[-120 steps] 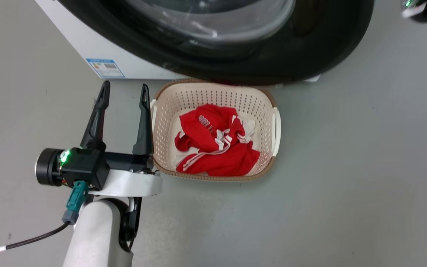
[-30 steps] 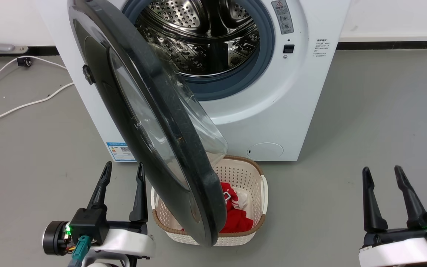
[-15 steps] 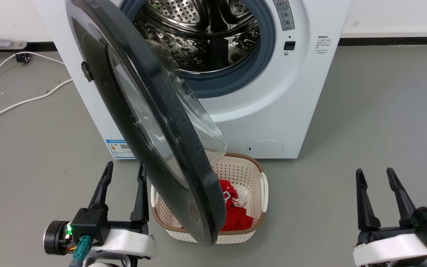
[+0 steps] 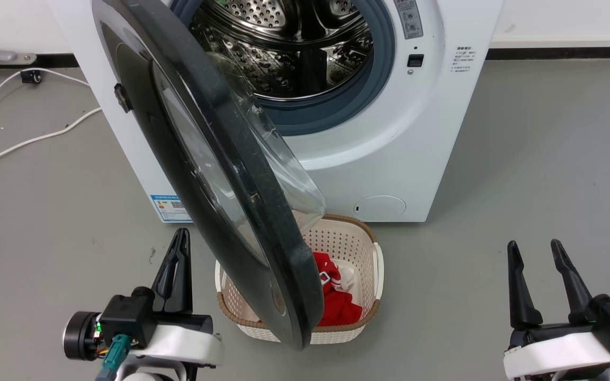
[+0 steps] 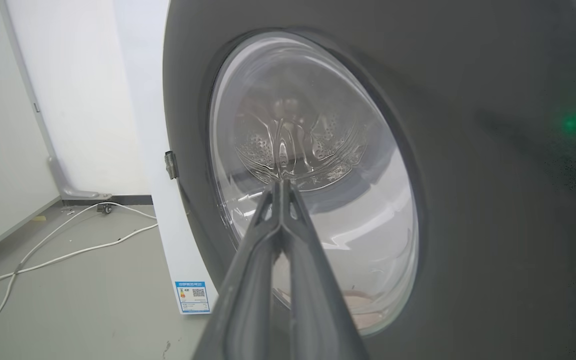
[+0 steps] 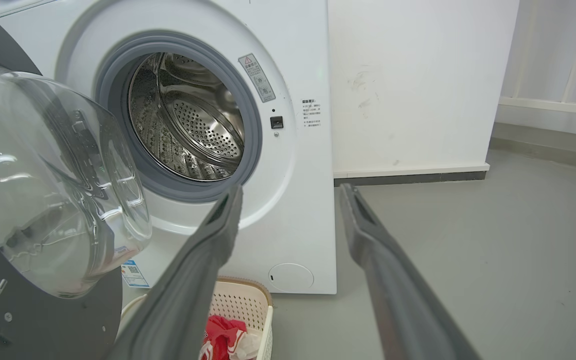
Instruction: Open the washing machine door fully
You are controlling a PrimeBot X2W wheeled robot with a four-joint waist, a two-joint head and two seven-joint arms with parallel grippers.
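The washing machine door (image 4: 254,201), a large glossy black disc with a bulging clear glass bowl, hangs part-way open from its hinge on the left of the white machine (image 4: 389,148). The steel drum (image 4: 294,42) shows behind it. My left gripper (image 4: 182,235) is shut on nothing, low on the floor side just left of the door's outer face (image 5: 468,200), fingers (image 5: 282,210) pointing at its window. My right gripper (image 4: 534,246) stands open at the lower right, well apart from the door. Its wrist view shows the door's inner bowl (image 6: 53,190).
A cream perforated basket (image 4: 376,270) with red clothing (image 4: 337,309) sits on the floor under the door's lower edge. White cables (image 4: 29,140) trail over the grey floor to the machine's left. A white wall (image 6: 418,85) runs behind.
My left gripper's fingers have closed together. The door and right gripper stay about where they were. The head camera has risen since four seconds ago.
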